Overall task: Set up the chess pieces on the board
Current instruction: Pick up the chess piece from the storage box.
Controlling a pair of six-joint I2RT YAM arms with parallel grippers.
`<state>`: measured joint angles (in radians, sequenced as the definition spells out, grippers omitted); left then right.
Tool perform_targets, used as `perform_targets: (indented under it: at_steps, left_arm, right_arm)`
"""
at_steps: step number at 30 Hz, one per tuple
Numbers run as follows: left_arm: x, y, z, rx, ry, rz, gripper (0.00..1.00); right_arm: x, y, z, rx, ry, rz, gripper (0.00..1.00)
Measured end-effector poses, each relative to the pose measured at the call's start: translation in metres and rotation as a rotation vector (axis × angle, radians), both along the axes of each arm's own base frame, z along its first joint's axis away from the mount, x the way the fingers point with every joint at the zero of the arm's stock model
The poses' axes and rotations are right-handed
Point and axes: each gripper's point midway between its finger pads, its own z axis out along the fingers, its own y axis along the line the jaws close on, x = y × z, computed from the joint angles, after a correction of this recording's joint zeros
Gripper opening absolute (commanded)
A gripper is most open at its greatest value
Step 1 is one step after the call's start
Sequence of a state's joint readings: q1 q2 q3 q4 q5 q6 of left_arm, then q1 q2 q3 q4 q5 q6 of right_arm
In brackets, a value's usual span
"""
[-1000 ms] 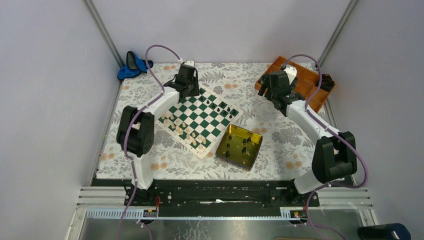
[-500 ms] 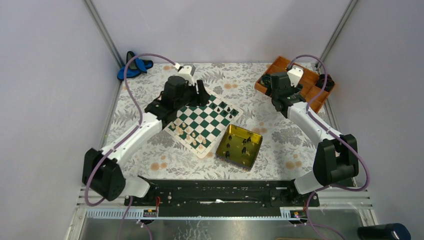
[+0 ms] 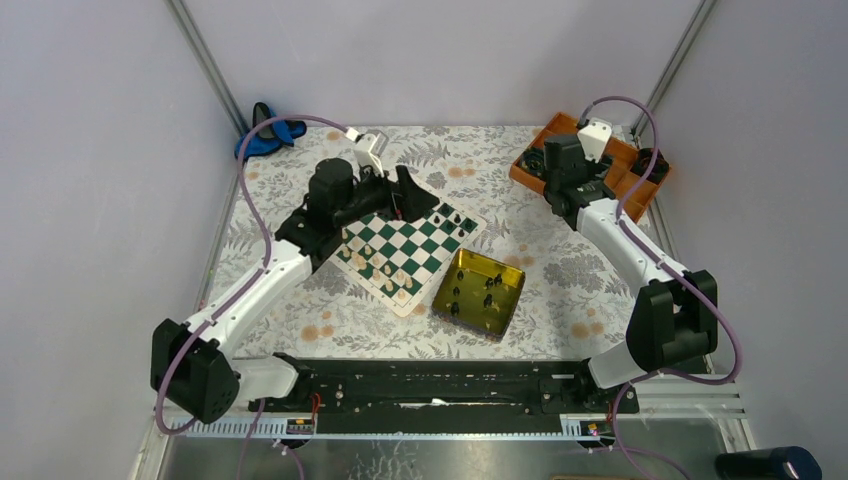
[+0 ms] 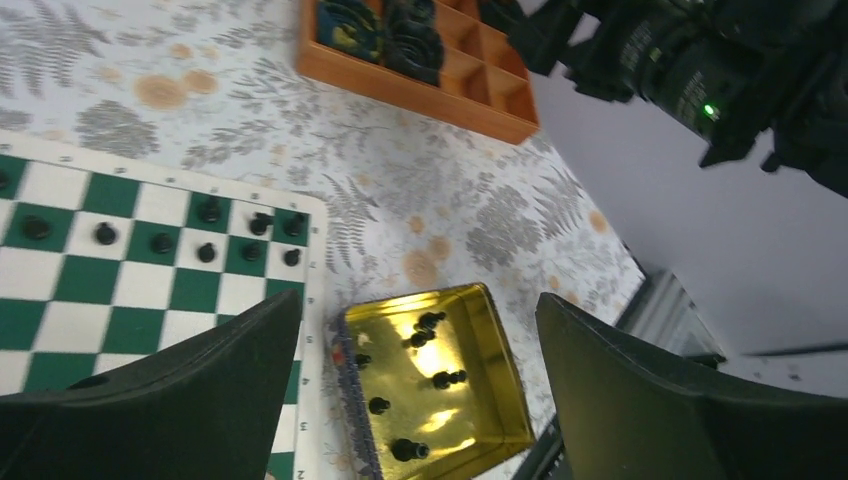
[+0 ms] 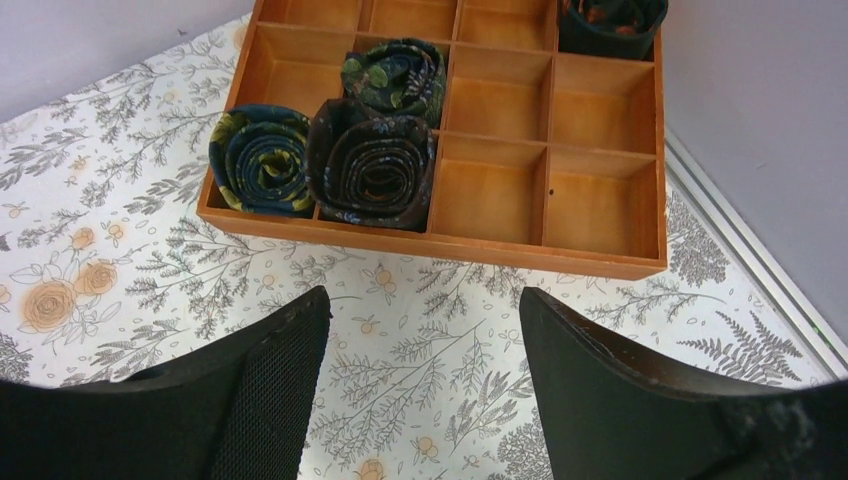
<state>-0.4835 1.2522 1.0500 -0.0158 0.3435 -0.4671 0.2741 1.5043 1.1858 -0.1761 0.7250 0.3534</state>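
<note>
Left end effector [image 4: 415, 300]: fingers wide apart, nothing between them. It sits over the far corner of the flat green-and-white checked chessboard with cream border [image 3: 415, 240], and its wrist view looks down the board's right side.

Right end effector [image 5: 422, 300]: fingers also apart, nothing held. It sits over the floral-print cloth [image 3: 560, 290] on the counter, just short of the orange wooden compartment tray [image 5: 500, 190] at the far right corner.

The board lies centre-left on the cloth, turned diamond-wise to the arms.

Tiny chess pieces:
- black ones [image 4: 160, 242] stand in two short rows near the board's far-right edge
- cream-white ones [image 3: 375, 265] are grouped along the near-left side
- the middle squares are bare

A few more black pieces [image 4: 440, 380] lie loose in the yellow-gold square tin tray [image 3: 492, 260]. I can't tell which are upright. The tin sits just beside the board's near-right edge; I can't tell whether they touch.

The orange tray holds dark rolled fabric coils [image 5: 372, 165]:
- three packed together in the near-left compartments
- one in a far compartment, well apart from them

The other compartments in view are bare wood.
</note>
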Motion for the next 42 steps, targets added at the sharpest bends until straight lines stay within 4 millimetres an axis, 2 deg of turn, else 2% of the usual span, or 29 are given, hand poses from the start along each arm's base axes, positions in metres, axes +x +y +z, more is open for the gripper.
perform_targets:
  at_steps: [1, 2, 3, 4, 5, 6, 10, 15, 18, 24, 30, 36, 42]
  left_arm:
    - [-0.004, -0.004, -0.001, -0.013, 0.008, -0.031, 0.75]
    - [-0.007, -0.009, -0.002, -0.028, 0.021, -0.065, 0.72]
    - [-0.009, -0.014, -0.004, -0.042, 0.034, -0.101, 0.74]
    - [-0.010, -0.018, -0.006, -0.056, 0.054, -0.129, 0.82]
    - [-0.011, -0.023, -0.010, -0.066, 0.074, -0.158, 0.95]
    - [-0.012, -0.028, -0.016, -0.072, 0.095, -0.187, 0.98]
    - [-0.012, -0.037, -0.049, -0.044, 0.202, -0.213, 0.99]
    - [-0.016, -0.045, -0.077, 0.079, 0.258, -0.185, 0.98]
    - [-0.024, -0.062, -0.089, 0.186, 0.249, -0.186, 0.89]
    - [-0.041, -0.091, -0.114, 0.394, 0.212, -0.205, 0.63]
    - [-0.057, -0.096, -0.150, 0.562, 0.229, -0.211, 0.48]
    - [-0.058, -0.090, -0.171, 0.656, 0.239, -0.177, 0.46]
    - [-0.055, -0.095, -0.183, 0.694, 0.243, -0.170, 0.45]
  right_arm:
    - [0.001, 0.000, 0.003, -0.004, -0.004, 0.002, 0.77]
    - [0.002, 0.000, 0.006, -0.008, -0.009, 0.004, 0.77]
    - [0.003, -0.001, 0.007, -0.013, -0.013, 0.000, 0.77]
    - [0.002, -0.002, 0.007, -0.017, -0.013, -0.001, 0.77]
    - [0.002, -0.002, 0.007, -0.021, -0.012, -0.003, 0.78]
    - [0.002, -0.003, 0.007, -0.023, -0.011, -0.003, 0.78]
    - [0.002, -0.003, 0.008, -0.026, -0.010, 0.000, 0.79]
    - [-0.001, -0.003, 0.004, -0.018, 0.001, -0.004, 0.78]
    - [-0.007, -0.002, -0.005, -0.003, 0.014, -0.006, 0.76]
    - [-0.019, 0.000, -0.028, 0.040, 0.052, -0.011, 0.73]
    - [-0.032, 0.000, -0.041, 0.069, 0.068, -0.017, 0.70]
    - [-0.042, -0.003, -0.038, 0.085, 0.055, -0.030, 0.66]
    - [-0.044, -0.002, -0.033, 0.105, 0.034, -0.038, 0.65]
